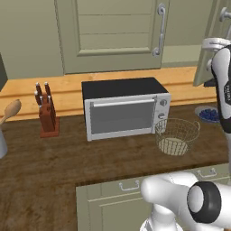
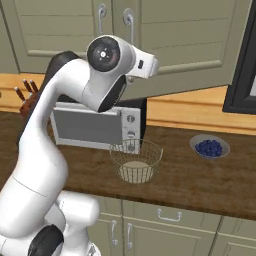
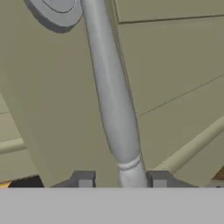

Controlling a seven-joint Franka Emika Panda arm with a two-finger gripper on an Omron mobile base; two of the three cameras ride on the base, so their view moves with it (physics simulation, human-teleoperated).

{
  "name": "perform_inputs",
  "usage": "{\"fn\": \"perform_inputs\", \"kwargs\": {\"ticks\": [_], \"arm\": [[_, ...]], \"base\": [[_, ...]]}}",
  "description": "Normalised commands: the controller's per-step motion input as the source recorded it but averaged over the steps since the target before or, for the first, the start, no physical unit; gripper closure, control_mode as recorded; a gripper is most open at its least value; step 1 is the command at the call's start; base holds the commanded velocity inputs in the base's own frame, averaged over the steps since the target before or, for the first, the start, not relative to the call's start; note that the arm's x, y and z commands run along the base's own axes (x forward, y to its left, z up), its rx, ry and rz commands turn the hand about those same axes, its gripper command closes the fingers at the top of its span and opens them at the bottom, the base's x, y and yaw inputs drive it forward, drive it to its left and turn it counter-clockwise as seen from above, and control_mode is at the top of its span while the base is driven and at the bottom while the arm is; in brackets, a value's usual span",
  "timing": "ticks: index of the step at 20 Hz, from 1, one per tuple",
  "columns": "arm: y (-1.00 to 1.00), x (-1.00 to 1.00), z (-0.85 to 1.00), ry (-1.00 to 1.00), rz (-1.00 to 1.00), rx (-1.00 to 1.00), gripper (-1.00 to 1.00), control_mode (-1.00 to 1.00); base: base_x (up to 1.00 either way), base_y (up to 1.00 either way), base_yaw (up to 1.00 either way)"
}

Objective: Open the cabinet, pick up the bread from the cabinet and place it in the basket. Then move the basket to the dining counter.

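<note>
The cabinet (image 2: 190,40) hangs above the worktop, and its right-hand door (image 3: 175,65) stands slightly ajar. That door's silver bar handle (image 3: 113,100) runs up between my gripper's (image 3: 120,179) fingers. The gripper is open around it, with the handle close to the right fingertip (image 3: 158,178) and a gap to the left one. The wire basket (image 1: 180,124) (image 2: 150,150) stands empty on the dark wood worktop in front of the toaster oven. The bread is hidden. The dining counter is out of view.
A silver toaster oven (image 1: 124,108) (image 2: 92,127) sits behind the basket. A knife block (image 1: 46,113) stands to its left, and a bowl of blueberries (image 2: 210,147) to the right of the basket. Low sage drawers (image 2: 167,215) run under the worktop edge.
</note>
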Motion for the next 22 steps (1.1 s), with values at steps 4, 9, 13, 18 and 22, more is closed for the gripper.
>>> {"fn": "perform_inputs", "kwargs": {"ticks": [4, 9, 13, 18, 22], "arm": [[0.30, -0.93, 0.00, 0.00, 0.01, -0.09, -1.00, -1.00], [0.96, -0.90, 0.00, 0.07, -0.01, -0.43, -1.00, -1.00], [1.00, -0.06, -0.01, 0.31, -0.07, -0.47, -1.00, -1.00], [0.57, 0.84, -0.01, 0.25, -0.19, -0.24, -1.00, -1.00], [-0.31, 1.00, -0.19, 0.23, -0.02, -0.04, -1.00, -1.00]], "base": [[0.00, 0.00, 0.00], [0.00, 0.00, 0.00], [0.00, 0.00, 0.00], [0.00, 0.00, 0.00], [0.00, 0.00, 0.00]]}}
